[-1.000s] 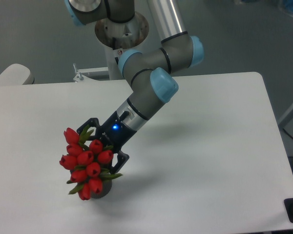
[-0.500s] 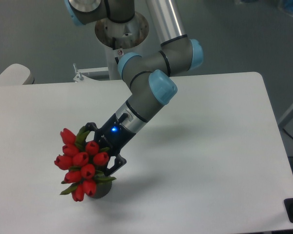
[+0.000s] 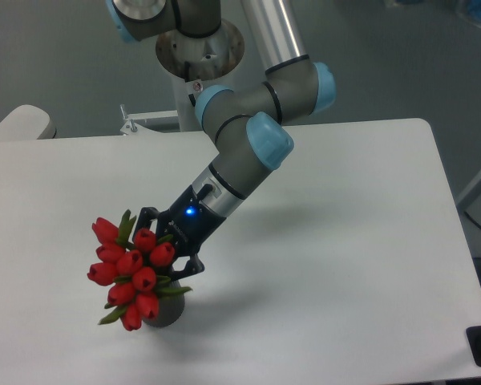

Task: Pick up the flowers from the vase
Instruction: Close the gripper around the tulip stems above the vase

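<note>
The flowers [image 3: 127, 269], a tight bunch of red tulip buds with green leaves, lean to the left over the vase [image 3: 167, 311]. The vase is a small dark grey cylinder near the table's front left, mostly hidden behind the bunch. My gripper [image 3: 167, 250] comes in from the upper right, tilted down to the left. Its black fingers sit around the bunch just behind the buds and look closed on it. The stems are hidden, so I cannot tell whether they are still inside the vase.
The white table [image 3: 337, 241] stretches to the right and back. The robot's base column [image 3: 199, 48] stands at the table's far edge. A pale rounded object [image 3: 16, 124] sits off the table's far left corner.
The fingers have closed in on the bunch. The flowers have shifted to the left and tilted further over the vase. The vase stays in place.
</note>
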